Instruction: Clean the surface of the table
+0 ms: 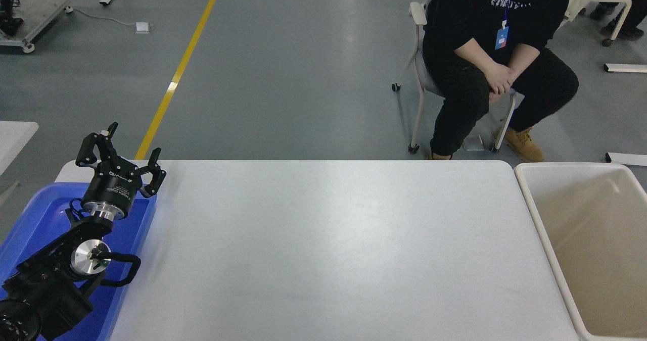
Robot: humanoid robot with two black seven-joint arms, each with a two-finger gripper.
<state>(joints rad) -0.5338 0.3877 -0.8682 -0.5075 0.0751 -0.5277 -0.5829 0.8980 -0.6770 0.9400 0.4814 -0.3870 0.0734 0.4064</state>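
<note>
The table surface (333,250) is a wide white tabletop with rounded corners, and nothing lies on it. My left gripper (132,140) is open and empty; its arm comes in from the lower left and the gripper sits over the far end of the blue tray. My right arm and gripper are out of view.
A blue plastic tray (43,217) sits at the table's left edge under my left arm. A cream-white bin (543,230) stands against the table's right edge. A person in black sits on a chair (417,78) beyond the far edge, hands clasped.
</note>
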